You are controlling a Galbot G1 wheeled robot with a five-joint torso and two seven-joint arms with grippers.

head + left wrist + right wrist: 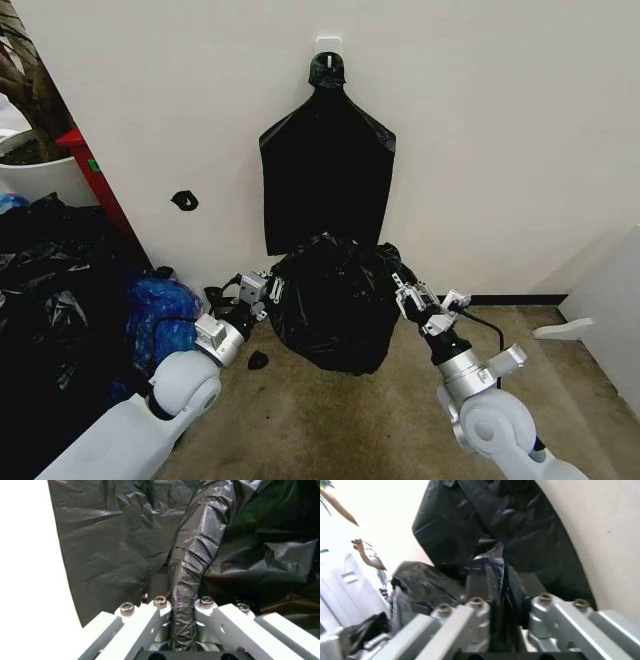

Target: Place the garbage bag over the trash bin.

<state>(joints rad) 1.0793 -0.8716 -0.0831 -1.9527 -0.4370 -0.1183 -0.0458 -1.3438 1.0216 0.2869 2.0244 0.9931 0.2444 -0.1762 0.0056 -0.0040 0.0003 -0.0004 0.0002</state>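
Observation:
The crinkled glossy garbage bag (335, 305) stands as a bulging mound on the floor against the wall. The trash bin is hidden, with nothing of it showing under the bag. My left gripper (258, 292) is at the bag's left side, shut on a twisted strand of the plastic (192, 566). At the bag's right side, my right gripper (415, 298) is shut on a fold of the bag (495, 570). In each wrist view the black film runs between that gripper's fingers, the left gripper (182, 594) and the right gripper (502, 588).
A flat smooth black bag (328, 170) hangs from a wall hook right behind the mound. A heap of black and blue bags (70, 300) fills the left side, with a white plant pot (40, 175) behind it. A white panel (610, 310) stands at right.

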